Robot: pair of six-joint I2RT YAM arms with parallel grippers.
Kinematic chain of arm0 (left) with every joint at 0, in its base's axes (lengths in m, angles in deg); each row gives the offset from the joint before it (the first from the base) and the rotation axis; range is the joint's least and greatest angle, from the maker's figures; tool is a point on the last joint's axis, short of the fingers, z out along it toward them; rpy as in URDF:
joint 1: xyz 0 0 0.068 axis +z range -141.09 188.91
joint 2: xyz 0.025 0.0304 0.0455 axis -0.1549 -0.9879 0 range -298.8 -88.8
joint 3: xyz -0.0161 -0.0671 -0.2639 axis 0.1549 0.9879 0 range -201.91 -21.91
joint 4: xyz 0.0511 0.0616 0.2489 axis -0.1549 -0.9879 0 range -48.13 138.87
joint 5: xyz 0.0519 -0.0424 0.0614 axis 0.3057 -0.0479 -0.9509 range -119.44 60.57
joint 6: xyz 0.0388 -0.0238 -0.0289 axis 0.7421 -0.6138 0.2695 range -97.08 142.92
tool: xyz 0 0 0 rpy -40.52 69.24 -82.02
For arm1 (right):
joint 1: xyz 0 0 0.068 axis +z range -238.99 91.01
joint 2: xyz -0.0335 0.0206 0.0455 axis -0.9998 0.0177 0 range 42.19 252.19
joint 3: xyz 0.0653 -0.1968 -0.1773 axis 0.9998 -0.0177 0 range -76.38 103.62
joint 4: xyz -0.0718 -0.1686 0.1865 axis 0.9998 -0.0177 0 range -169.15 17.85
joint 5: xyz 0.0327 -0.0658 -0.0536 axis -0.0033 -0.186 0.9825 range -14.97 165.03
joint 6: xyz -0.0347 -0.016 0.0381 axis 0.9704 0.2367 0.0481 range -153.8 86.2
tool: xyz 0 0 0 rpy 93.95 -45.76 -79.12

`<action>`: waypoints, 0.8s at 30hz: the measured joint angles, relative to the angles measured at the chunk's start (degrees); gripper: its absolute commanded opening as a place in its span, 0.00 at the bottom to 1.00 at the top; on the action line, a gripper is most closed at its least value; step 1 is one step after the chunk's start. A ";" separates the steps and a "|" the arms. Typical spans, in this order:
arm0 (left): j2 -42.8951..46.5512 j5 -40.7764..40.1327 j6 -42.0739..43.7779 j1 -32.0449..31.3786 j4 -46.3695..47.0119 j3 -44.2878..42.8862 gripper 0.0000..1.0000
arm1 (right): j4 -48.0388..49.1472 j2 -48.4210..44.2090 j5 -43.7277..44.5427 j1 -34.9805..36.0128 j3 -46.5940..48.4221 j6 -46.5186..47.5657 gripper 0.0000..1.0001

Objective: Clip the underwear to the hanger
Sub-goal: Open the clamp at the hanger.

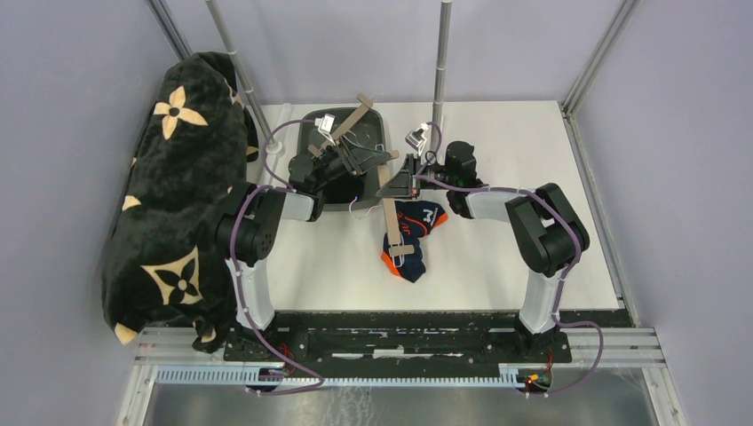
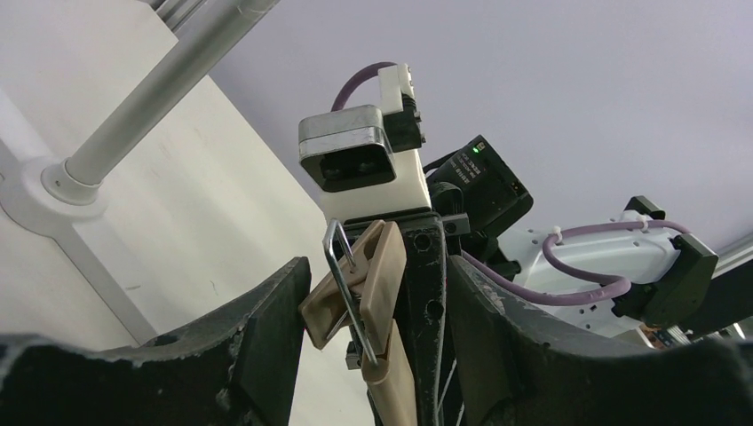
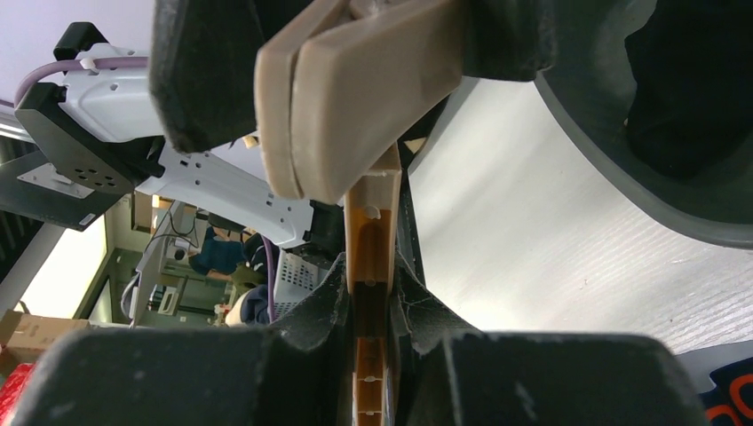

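We see the right gripper (image 3: pixel 368 342) pinching the hanger (image 1: pixel 389 206) bar, the left gripper (image 2: pixel 377 346) spread around its clip (image 2: pixel 368 297), above the underwear (image 1: pixel 410 232).

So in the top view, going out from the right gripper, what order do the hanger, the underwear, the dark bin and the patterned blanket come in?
From the right gripper:
1. Hanger, clamped in it.
2. Underwear, just below on the table.
3. Dark bin, to its upper left.
4. Patterned blanket, far left edge.
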 measured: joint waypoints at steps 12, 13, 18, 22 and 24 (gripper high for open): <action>0.04 0.02 -0.87 0.00 0.85 2.03 0.56 | 0.48 0.98 -0.66 -0.11 0.57 -0.17 0.01; 0.04 0.02 -0.87 0.00 0.92 2.12 0.56 | 0.48 0.98 -0.68 -0.11 0.59 -0.17 0.01; 0.04 0.02 -0.92 0.00 1.01 2.19 0.55 | 0.81 1.01 -1.05 -0.22 0.61 -0.17 0.01; 0.04 0.00 -1.01 0.00 1.18 2.19 0.54 | 1.03 1.01 -1.25 -0.44 0.61 -0.17 0.01; 0.04 -0.02 -1.25 0.00 1.42 2.19 0.54 | 1.29 1.01 -1.38 -0.50 0.61 -0.17 0.01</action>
